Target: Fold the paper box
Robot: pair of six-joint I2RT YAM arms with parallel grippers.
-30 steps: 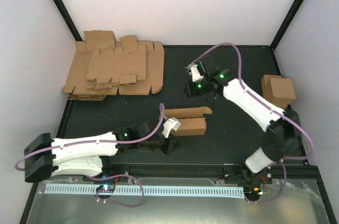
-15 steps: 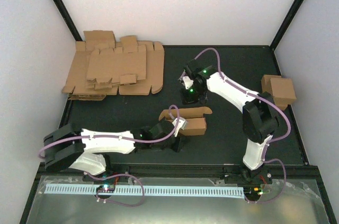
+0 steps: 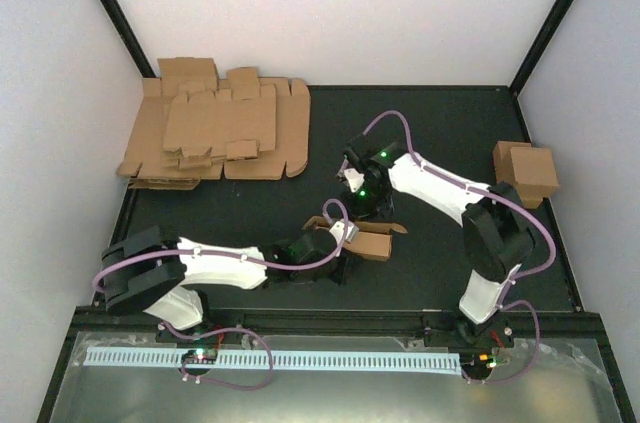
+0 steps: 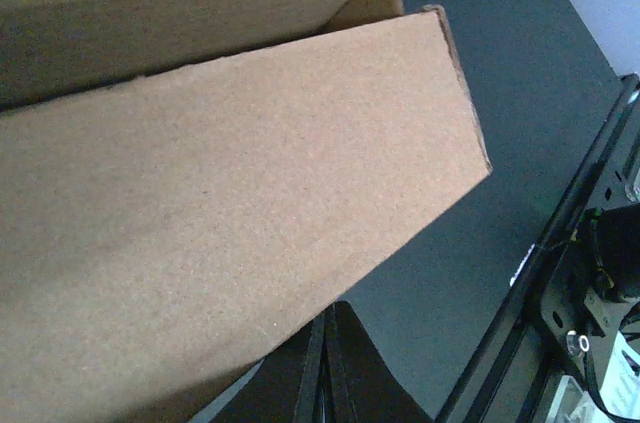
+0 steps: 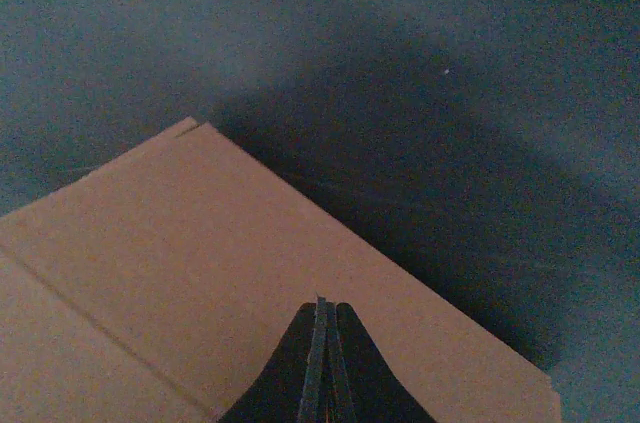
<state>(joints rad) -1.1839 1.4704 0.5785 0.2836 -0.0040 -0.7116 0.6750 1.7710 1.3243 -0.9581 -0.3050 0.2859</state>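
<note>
The paper box is a brown cardboard box with its lid open, lying on the black mat at the centre. My left gripper is shut, its tips against the box's near left side. In the left wrist view the box's front wall fills the frame above the shut tips. My right gripper is shut and hovers just behind the box. In the right wrist view its shut tips sit over a flat cardboard panel.
A pile of flat brown blanks lies at the back left. A folded brown box stands at the right edge. A black frame rail runs along the mat's near edge. White walls enclose the mat.
My left arm has reached right, up to the box. My right arm has swung nearer, down behind the box. The box has shifted and turned slightly.
</note>
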